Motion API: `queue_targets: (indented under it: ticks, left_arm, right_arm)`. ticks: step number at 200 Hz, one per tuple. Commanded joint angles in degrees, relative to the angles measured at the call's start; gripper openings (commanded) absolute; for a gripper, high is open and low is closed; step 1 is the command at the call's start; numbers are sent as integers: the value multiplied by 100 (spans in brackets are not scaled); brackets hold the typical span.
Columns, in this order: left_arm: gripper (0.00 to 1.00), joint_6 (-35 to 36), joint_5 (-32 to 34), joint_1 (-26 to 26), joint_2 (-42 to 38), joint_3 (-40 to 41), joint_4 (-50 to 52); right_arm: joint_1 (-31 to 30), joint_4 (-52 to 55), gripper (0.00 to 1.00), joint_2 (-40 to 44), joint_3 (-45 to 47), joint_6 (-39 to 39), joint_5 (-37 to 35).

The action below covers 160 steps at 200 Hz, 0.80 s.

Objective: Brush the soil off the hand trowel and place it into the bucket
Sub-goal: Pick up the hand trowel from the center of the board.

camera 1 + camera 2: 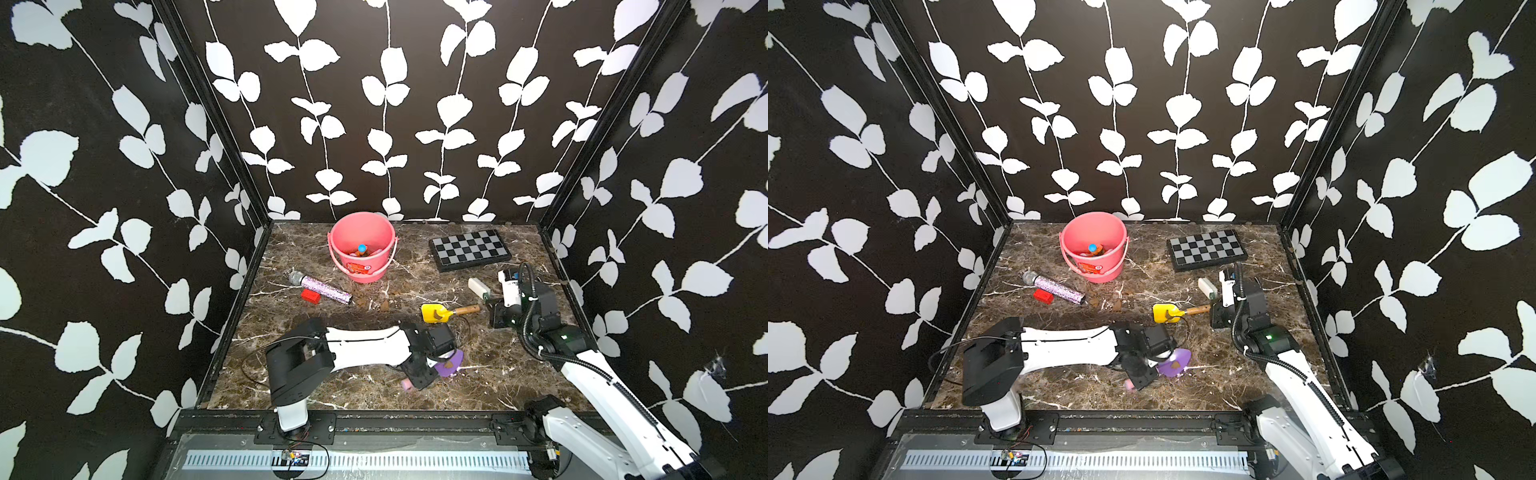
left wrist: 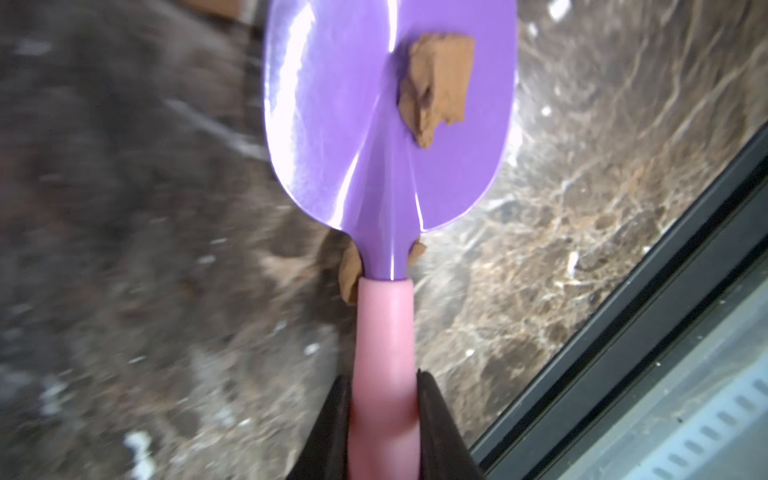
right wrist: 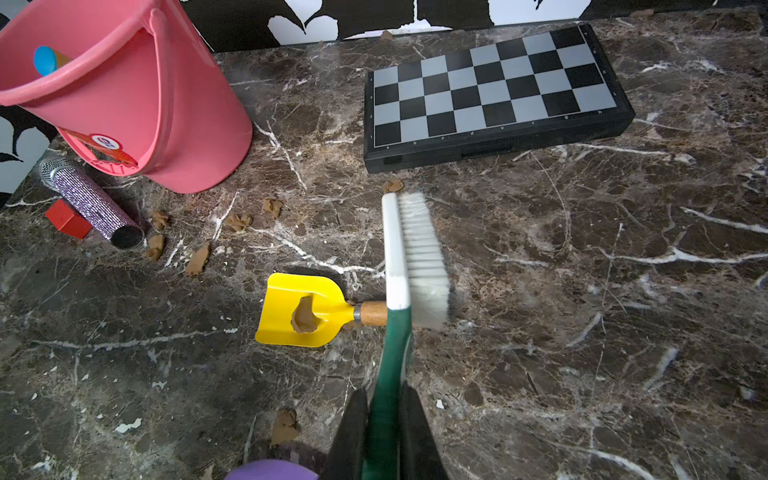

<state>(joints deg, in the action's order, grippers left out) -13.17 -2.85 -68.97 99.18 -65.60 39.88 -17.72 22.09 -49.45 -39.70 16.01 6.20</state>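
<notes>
Both grippers clamped tight, each on a handle

Left gripper (image 2: 384, 384) pinches the smooth pink handle of the glossy purple trowel (image 2: 332, 124) near the table's (image 1: 374, 399) front edge, crumbly brown soil lump (image 2: 436, 83) stuck on its blade. Right gripper (image 3: 384, 395) squeezes the green handle of a white-bristled brush (image 3: 399, 249) by a yellow trowel (image 3: 282, 299). Pink plastic bucket (image 3: 187, 124) sits at the back.

Left arm (image 1: 365, 345): smooth white shell, boxy black joints, thin black wire (image 1: 243, 363) looping near the black front rail (image 1: 415, 417). Right arm (image 1: 590, 374): same white-and-black, ribbed black hose (image 1: 527, 324), green light (image 1: 564, 337) glowing.
</notes>
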Motion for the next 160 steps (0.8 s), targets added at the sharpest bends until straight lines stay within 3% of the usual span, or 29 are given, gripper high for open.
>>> queue_targets:
  ticks: [1, 39, 97, 133, 160]
  left_arm:
    - [12, 215, -25, 375, -492, 254, -31]
    - [12, 397, -11, 842, -573, 391, -137]
    - [15, 519, 53, 920, -241, 471, -448]
    - [23, 574, 136, 920, -329, 783, -754]
    - [36, 521, 164, 920, -604, 1148, -1058]
  right_arm:
    - [16, -231, 0, -117, -245, -54, 21]
    - [15, -383, 0, -550, -394, -102, 134]
    - [14, -580, 0, -934, -420, -81, 270]
    - [14, -647, 0, -970, -380, -39, 305]
    - [14, -629, 0, -948, -324, -13, 324]
